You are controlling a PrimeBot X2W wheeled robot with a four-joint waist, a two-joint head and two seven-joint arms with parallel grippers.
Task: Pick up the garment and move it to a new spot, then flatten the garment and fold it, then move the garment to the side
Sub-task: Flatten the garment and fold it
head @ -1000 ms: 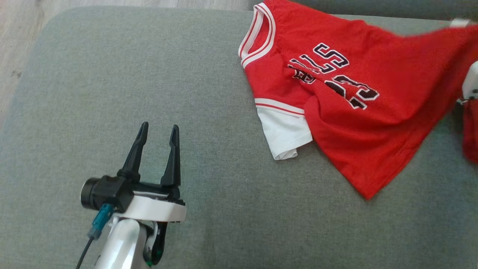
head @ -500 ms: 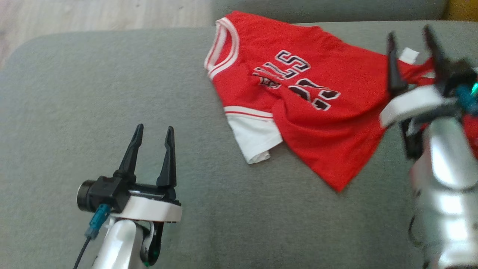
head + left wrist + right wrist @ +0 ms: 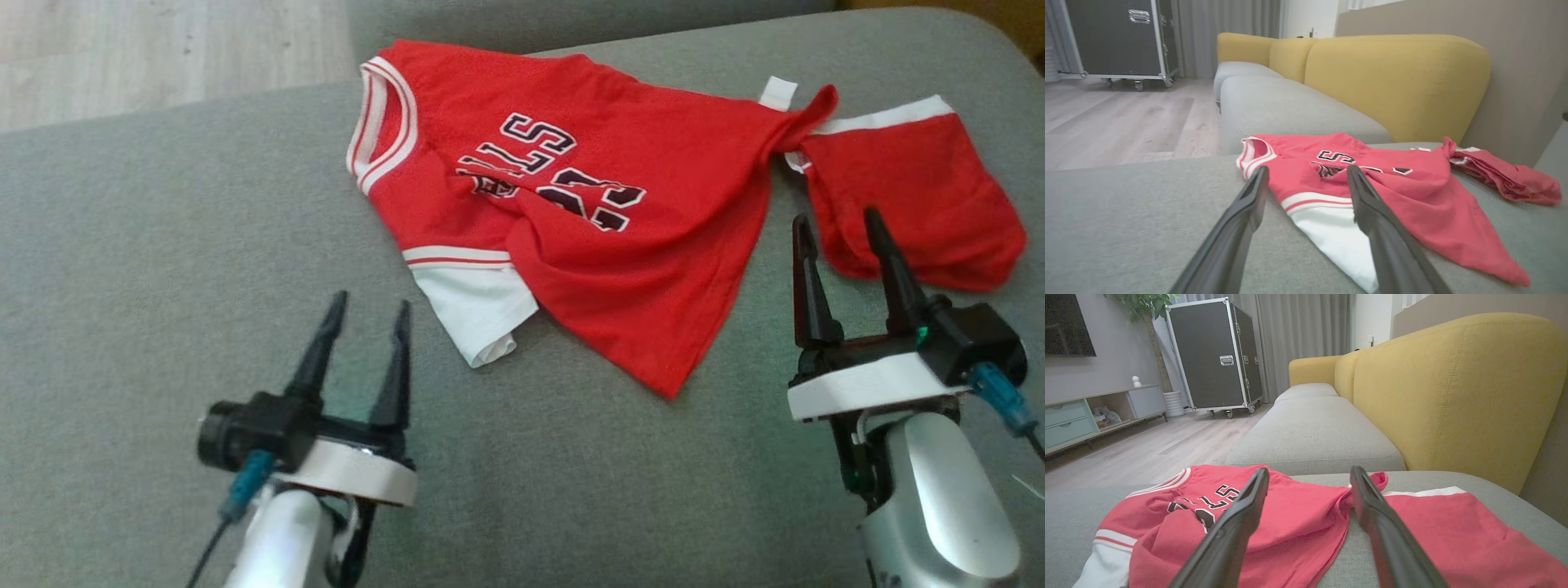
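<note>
A red jersey (image 3: pixel 588 212) with white trim, a white sleeve and dark lettering lies crumpled on the grey sofa cushion (image 3: pixel 163 245). A red shorts-like part (image 3: pixel 914 196) joins it at the right. The garment (image 3: pixel 1404 192) spreads beyond my left fingers, and the garment (image 3: pixel 1298 522) also lies past my right fingers. My left gripper (image 3: pixel 367 306) is open, just left of the white sleeve, holding nothing. My right gripper (image 3: pixel 837 220) is open, hovering near the gap between jersey and shorts part.
A yellow sofa backrest (image 3: pixel 1453 388) rises behind the cushions. Wooden floor (image 3: pixel 1118 118) lies to the left, with a black wheeled case (image 3: pixel 1216 355) and a low cabinet (image 3: pixel 1090 416) further off. A second grey cushion (image 3: pixel 1314 437) sits beyond the garment.
The head camera has swung, shifting the whole picture leftward. My right gripper has let go of the garment's right end and come back toward me; the shorts part now lies flat.
</note>
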